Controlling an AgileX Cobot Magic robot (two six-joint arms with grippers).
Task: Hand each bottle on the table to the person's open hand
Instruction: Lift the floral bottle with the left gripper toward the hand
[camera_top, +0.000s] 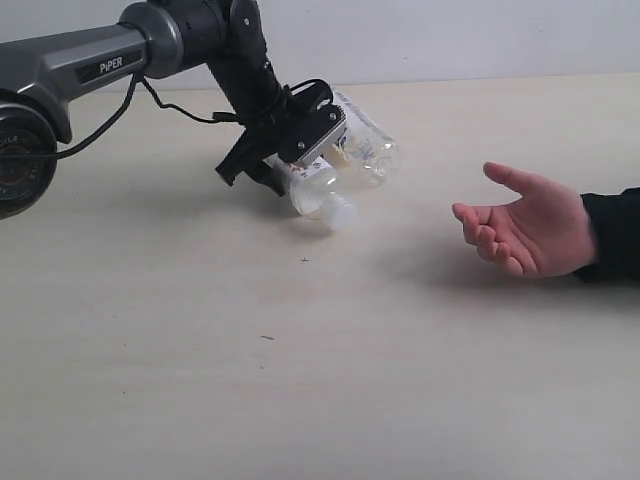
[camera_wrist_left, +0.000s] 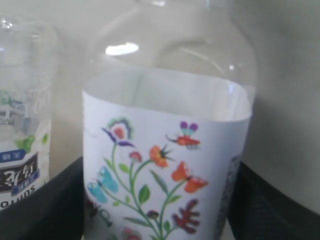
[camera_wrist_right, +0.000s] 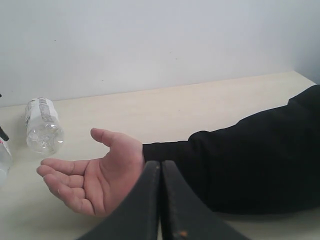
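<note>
My left gripper (camera_top: 287, 166) is shut on the white doodle-labelled bottle (camera_top: 318, 193), which tilts low over the table (camera_top: 300, 380) with its white cap toward the person's open hand (camera_top: 530, 230). In the left wrist view the flower-and-butterfly label (camera_wrist_left: 165, 175) fills the space between the dark fingers (camera_wrist_left: 272, 207). A second clear bottle (camera_top: 366, 146) lies on its side just behind, its white label carrying green and dark print (camera_wrist_left: 20, 150). My right gripper (camera_wrist_right: 161, 164) is shut and empty, well away from the palm (camera_wrist_right: 95, 175). The pink-labelled bottle is out of view.
The person's black sleeve (camera_top: 612, 232) comes in from the right edge. The lying bottle (camera_wrist_right: 44, 125) rests between the left arm and the hand. A pale wall (camera_wrist_right: 150, 40) runs behind the table's far edge.
</note>
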